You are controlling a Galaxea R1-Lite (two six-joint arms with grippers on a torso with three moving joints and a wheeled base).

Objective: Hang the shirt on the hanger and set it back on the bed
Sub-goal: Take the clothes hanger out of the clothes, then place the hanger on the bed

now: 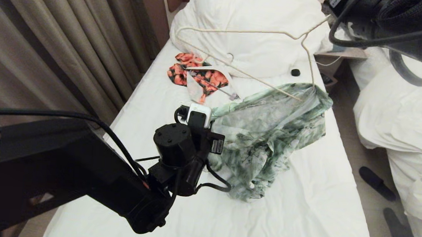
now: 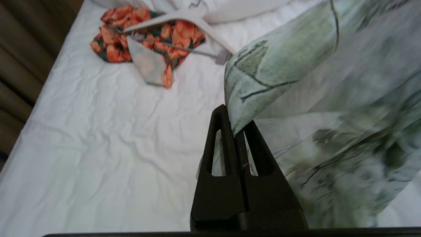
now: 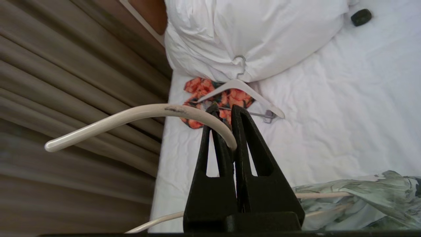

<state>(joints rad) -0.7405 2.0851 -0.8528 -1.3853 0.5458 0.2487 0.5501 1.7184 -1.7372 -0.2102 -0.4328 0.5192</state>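
**Shirt half on the hanger, held above the bed**

The shirt (image 1: 268, 136) hangs mid-frame in the head view, one shoulder threaded on the hanger (image 1: 237, 31), the rest drooping onto the bed (image 1: 299, 217). My left gripper (image 2: 237, 126) is clamped on a shirt edge; my right gripper (image 3: 227, 131) pinches the hanger's hook, upper right. Behind, upper centre: one orange garment (image 1: 198, 76) under one white hanger (image 1: 213, 70), one pillow (image 1: 248, 19), one small black object (image 1: 295, 72). Two dark slippers (image 1: 377, 183) lie lower right beside a second bed (image 1: 406, 118).
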